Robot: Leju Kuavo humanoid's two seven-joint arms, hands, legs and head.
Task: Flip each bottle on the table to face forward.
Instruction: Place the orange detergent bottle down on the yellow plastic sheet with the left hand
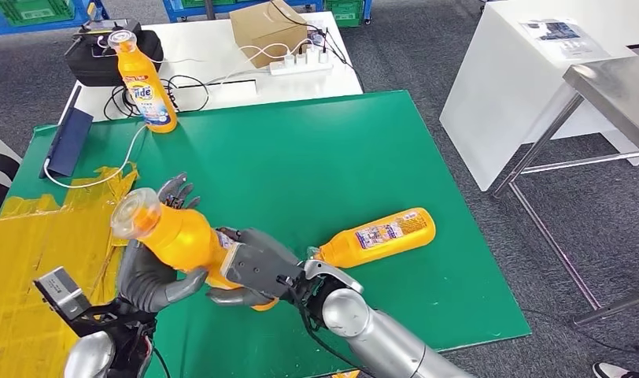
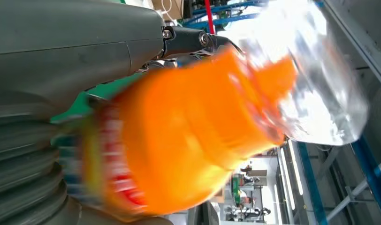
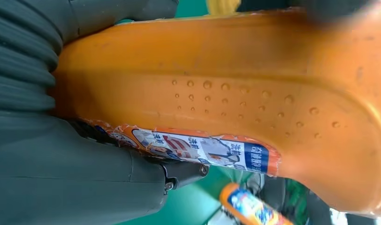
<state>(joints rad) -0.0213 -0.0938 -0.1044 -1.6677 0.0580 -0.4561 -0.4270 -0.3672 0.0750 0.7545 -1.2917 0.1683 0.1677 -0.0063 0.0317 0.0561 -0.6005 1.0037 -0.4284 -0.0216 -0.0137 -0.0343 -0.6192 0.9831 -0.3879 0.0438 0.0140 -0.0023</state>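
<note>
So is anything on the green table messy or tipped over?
Yes. One orange bottle lies on its side on the green mat, while another stands upright at the far corner. Crumpled yellow tape covers the mat's left edge. The right hand holds a third bottle tilted in the air.

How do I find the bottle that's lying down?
Look at the big green table mat. Near its front right part, just beyond the robot's right hand, an orange detergent bottle lies on its side. The others don't: one bottle stands upright at the far left corner, and one is held up by the right hand.
</note>
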